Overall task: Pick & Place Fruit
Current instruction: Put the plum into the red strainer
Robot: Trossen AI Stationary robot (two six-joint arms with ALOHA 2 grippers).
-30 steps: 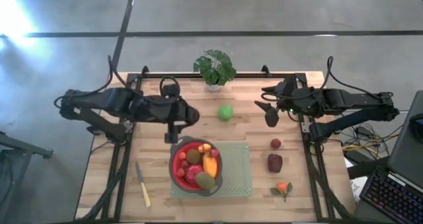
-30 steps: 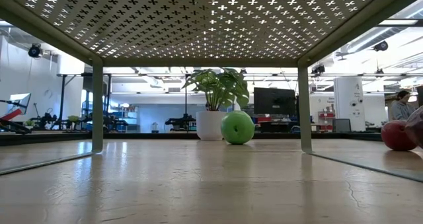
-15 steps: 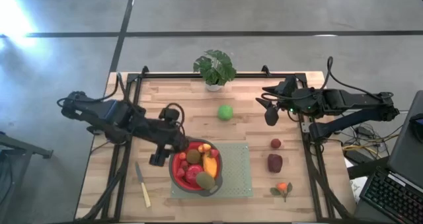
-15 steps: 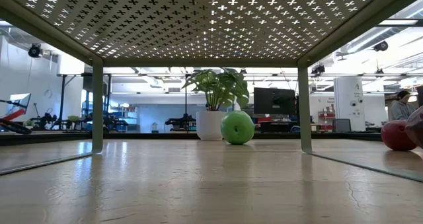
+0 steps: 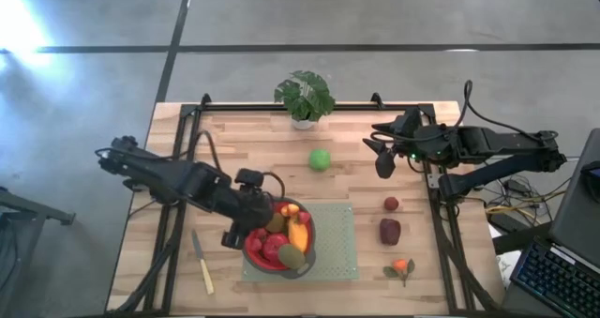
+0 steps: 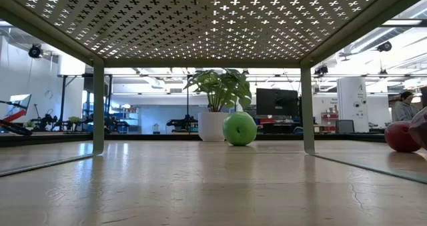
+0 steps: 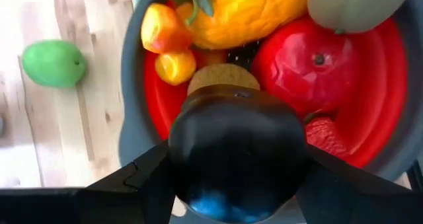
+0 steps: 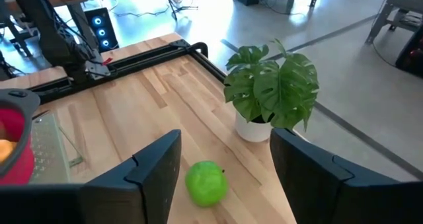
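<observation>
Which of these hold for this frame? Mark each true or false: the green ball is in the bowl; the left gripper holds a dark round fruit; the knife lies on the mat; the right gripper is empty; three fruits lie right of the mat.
1. The green ball is in the bowl. False: it sits on the bare table, near the potted plant.
2. The left gripper holds a dark round fruit over the bowl. True.
3. The knife lies on the mat. False: it lies on the wood, left of the bowl.
4. The right gripper is empty. True: open above the green ball.
5. Three fruits lie right of the mat. True.
</observation>
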